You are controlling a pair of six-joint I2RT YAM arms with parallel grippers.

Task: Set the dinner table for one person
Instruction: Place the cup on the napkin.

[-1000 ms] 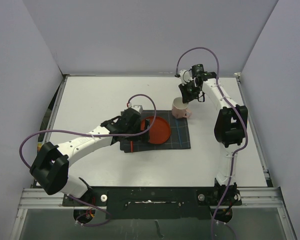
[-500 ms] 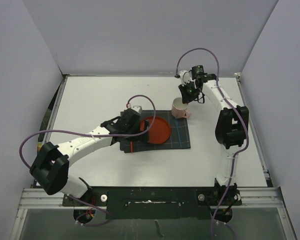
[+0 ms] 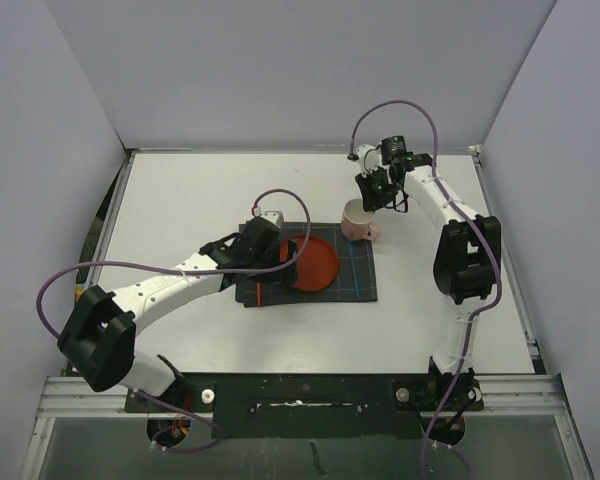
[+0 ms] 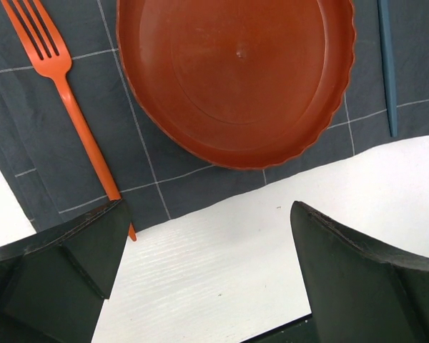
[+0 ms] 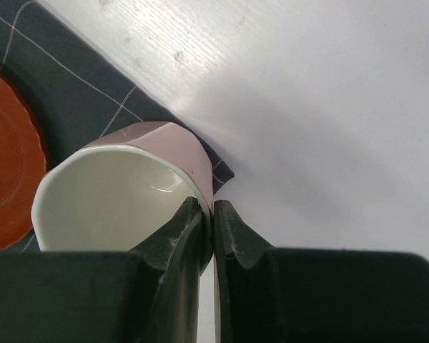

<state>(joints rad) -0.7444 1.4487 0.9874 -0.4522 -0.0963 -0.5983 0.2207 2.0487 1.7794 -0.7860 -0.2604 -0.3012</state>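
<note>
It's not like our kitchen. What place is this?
Probably a robot lab, not a home: plain walls box in the dinner table, with left arm and right arm bolted at its edge.

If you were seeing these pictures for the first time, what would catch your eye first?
The orange-red plate sits on the dark grid mat mid-table, an orange fork beside it. At the mat's far right corner, the right claw pinches the rim of a pink cup.

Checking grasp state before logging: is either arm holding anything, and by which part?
The right gripper pinches the pink cup by its rim, one finger inside, one outside. The left gripper is open, holding nothing.
</note>
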